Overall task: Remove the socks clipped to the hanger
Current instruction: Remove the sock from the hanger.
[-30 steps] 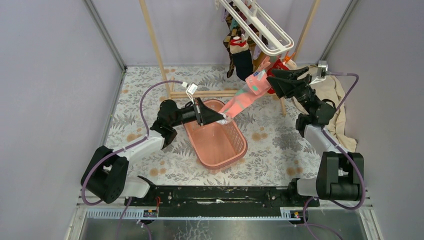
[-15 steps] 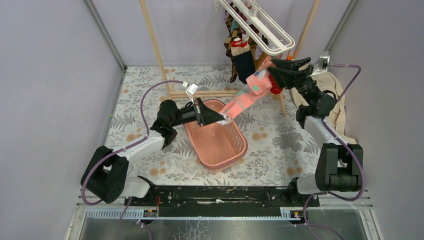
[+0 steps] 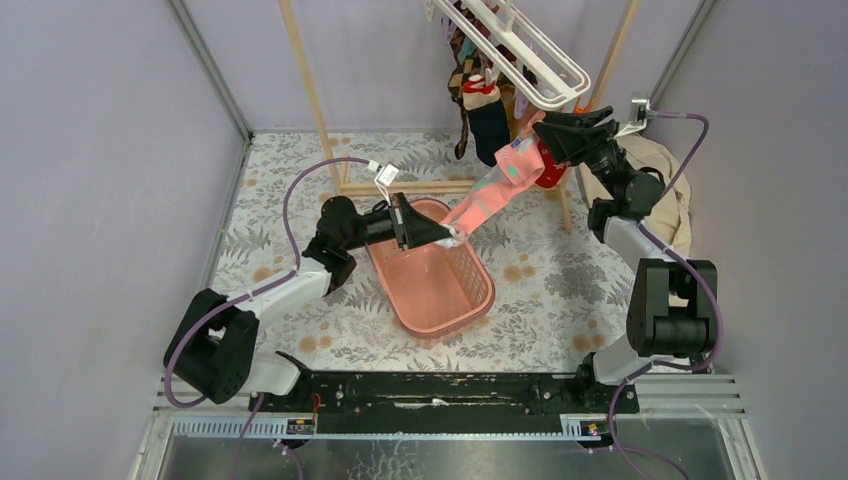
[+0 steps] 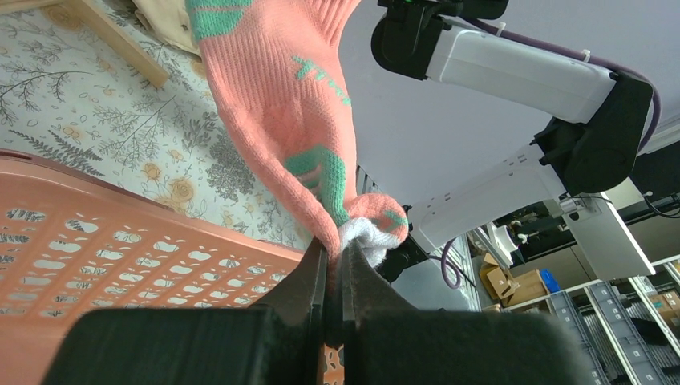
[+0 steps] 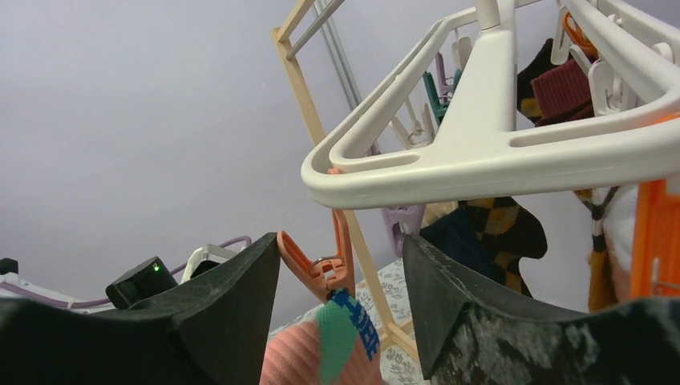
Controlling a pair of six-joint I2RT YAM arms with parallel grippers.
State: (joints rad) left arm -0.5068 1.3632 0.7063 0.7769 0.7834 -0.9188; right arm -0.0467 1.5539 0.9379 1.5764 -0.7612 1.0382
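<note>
A pink-and-teal sock [image 3: 490, 192] stretches from the white hanger [image 3: 530, 60] down to my left gripper [image 3: 447, 236], which is shut on its white toe [image 4: 365, 233] over the pink basket. An orange clip [image 5: 321, 261] under the hanger frame [image 5: 481, 152] still grips the sock's cuff [image 5: 337, 337]. My right gripper [image 3: 545, 130] is open, its fingers [image 5: 232, 313] on either side of that clip. Several more socks [image 3: 482, 110], dark, red and argyle, hang from other clips.
A pink slotted basket [image 3: 470, 300] sits on the floral floor below the sock. The wooden rack [image 3: 310, 90] holds the hanger. A beige cloth [image 3: 670, 195] lies at the right wall behind my right arm. Grey walls close both sides.
My right gripper has risen and moved up to the hanger's orange clip, now straddling it. The left gripper has held still with the sock's toe.
</note>
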